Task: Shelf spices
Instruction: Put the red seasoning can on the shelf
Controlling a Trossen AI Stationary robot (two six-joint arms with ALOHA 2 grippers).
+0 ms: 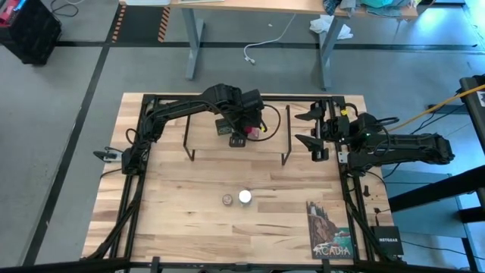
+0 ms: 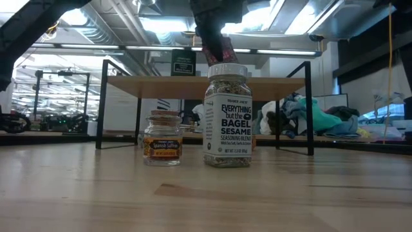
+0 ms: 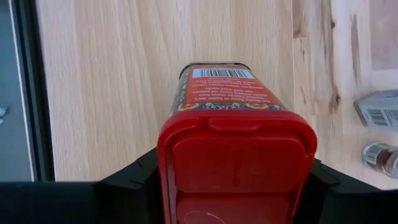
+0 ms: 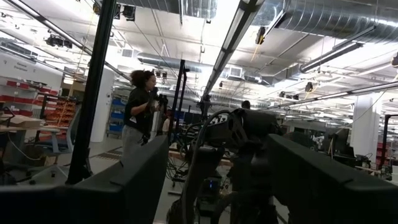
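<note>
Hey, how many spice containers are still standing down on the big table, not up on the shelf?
2. The small cork-topped jar and the taller white-capped jar stand side by side on the table, in front of the shelf. None seems hidden.

Near right corner of the wooden tabletop point(image 1: 174, 197): an Acadia picture card point(image 1: 329, 229) lying flat, with a black Netgear box point(image 1: 386, 241) just beside it at the table's edge. Beyond the far edge, grey floor point(image 1: 91, 68) and a long desk point(image 1: 250, 6) on grey legs, a white cable point(image 1: 254, 53) trailing beneath, crumpled white cloth point(image 1: 332, 29) near its right leg. Far across the room, a person point(image 4: 138, 112) standing among racks, and a heap of clothing point(image 2: 309, 119) off to the right
</note>
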